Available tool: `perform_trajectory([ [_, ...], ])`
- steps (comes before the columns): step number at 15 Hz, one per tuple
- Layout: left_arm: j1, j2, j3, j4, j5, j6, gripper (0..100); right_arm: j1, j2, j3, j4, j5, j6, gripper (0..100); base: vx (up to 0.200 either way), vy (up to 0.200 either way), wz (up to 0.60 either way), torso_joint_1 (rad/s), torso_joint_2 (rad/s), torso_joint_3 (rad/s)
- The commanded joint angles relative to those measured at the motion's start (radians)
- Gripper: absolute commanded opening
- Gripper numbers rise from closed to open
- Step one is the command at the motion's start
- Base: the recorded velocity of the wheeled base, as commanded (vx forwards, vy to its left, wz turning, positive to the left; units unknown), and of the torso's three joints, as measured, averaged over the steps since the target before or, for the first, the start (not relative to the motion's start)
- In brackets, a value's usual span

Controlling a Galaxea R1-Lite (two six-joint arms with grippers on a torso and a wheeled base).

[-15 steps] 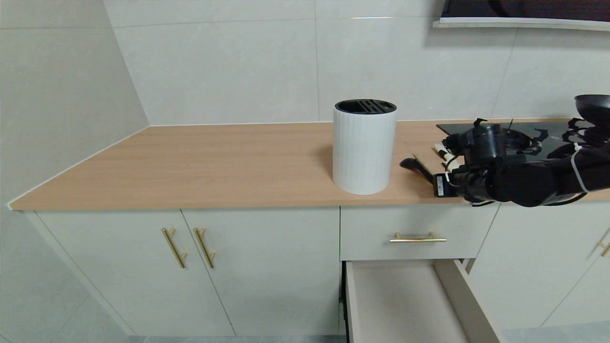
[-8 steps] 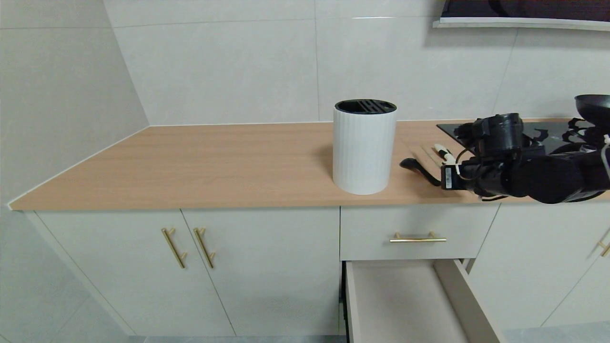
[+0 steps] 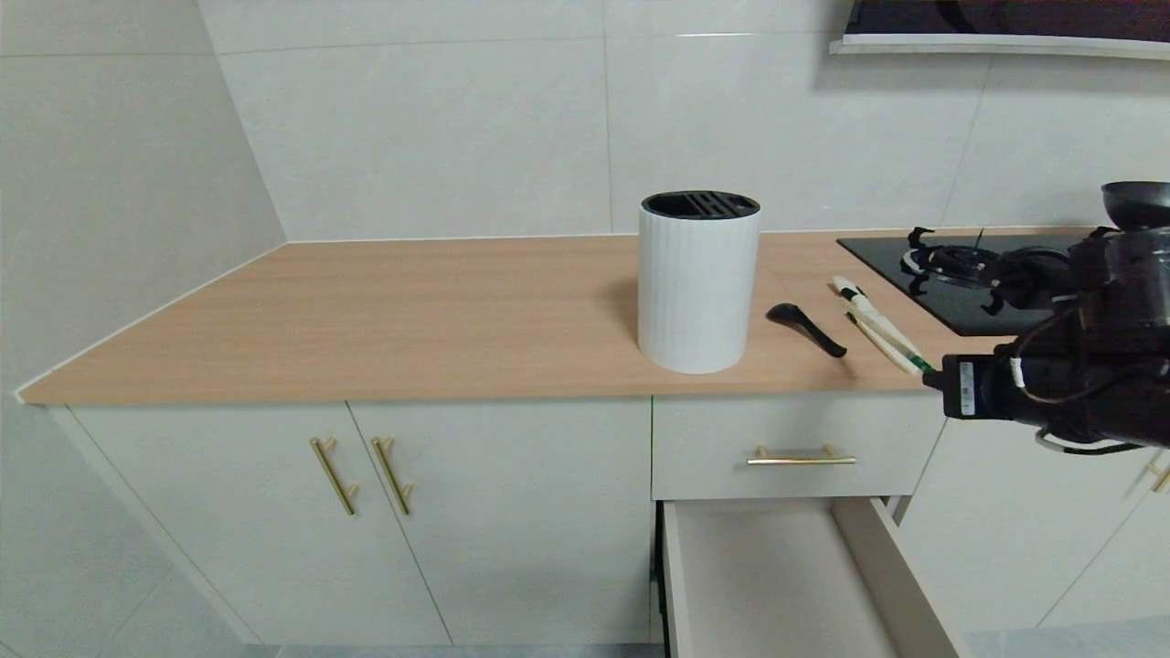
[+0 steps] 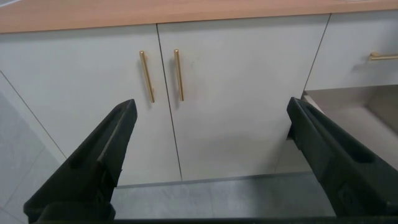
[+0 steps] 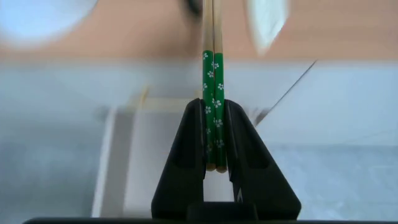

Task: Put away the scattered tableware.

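A pair of chopsticks (image 3: 885, 340) with green flowered ends (image 5: 213, 81) is clamped in my right gripper (image 3: 932, 372), which sits at the counter's front edge, right of the white holder. Their far tips still reach over the wooden counter (image 3: 411, 311). In the right wrist view the right gripper (image 5: 214, 112) is shut on them. A black spoon (image 3: 804, 327) lies just right of the white ribbed utensil holder (image 3: 699, 279). A white utensil (image 3: 855, 294) lies beside the chopsticks. My left gripper (image 4: 208, 118) is open, low in front of the cabinet doors (image 4: 217, 106).
A drawer (image 3: 859, 548) stands pulled out below the counter, under a closed drawer with a gold handle (image 3: 802, 457). A black gas stove (image 3: 969, 270) and a dark pot (image 3: 1133, 201) are at the far right. A tiled wall backs the counter.
My right arm has pulled back to the right and toward the counter's front edge, bringing the chopsticks' green ends with it. The black spoon and white utensil are uncovered and unmoved.
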Motion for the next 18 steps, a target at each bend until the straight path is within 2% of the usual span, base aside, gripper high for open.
perform_trajectory([
  [1, 0.0, 0.0, 0.0, 0.0, 0.0, 0.0, 100, 0.0, -0.156, 0.091, 0.004, 0.083, -0.025, 0, 0.0, 0.0, 0.0, 0.0, 0.0, 0.0],
  [2, 0.0, 0.0, 0.0, 0.0, 0.0, 0.0, 100, 0.0, -0.173, 0.103, 0.005, 0.106, -0.032, 0, 0.0, 0.0, 0.0, 0.0, 0.0, 0.0],
  [4, 0.0, 0.0, 0.0, 0.0, 0.0, 0.0, 100, 0.0, -0.211, 0.138, 0.007, 0.22, -0.084, 0, 0.0, 0.0, 0.0, 0.0, 0.0, 0.0],
  [7, 0.0, 0.0, 0.0, 0.0, 0.0, 0.0, 100, 0.011, -0.214, 0.189, 0.007, 0.29, -0.165, 0, 0.0, 0.0, 0.0, 0.0, 0.0, 0.0],
  [10, 0.0, 0.0, 0.0, 0.0, 0.0, 0.0, 100, 0.072, -0.231, 0.218, 0.01, 0.368, -0.173, 0, 0.0, 0.0, 0.0, 0.0, 0.0, 0.0],
  [16, 0.0, 0.0, 0.0, 0.0, 0.0, 0.0, 100, 0.172, -0.214, 0.242, 0.056, 0.375, -0.176, 0, 0.0, 0.0, 0.0, -0.004, 0.01, 0.008],
  [18, 0.0, 0.0, 0.0, 0.0, 0.0, 0.0, 100, 0.189, -0.205, 0.25, 0.056, 0.375, -0.176, 0, 0.0, 0.0, 0.0, -0.127, 0.3, 0.173],
])
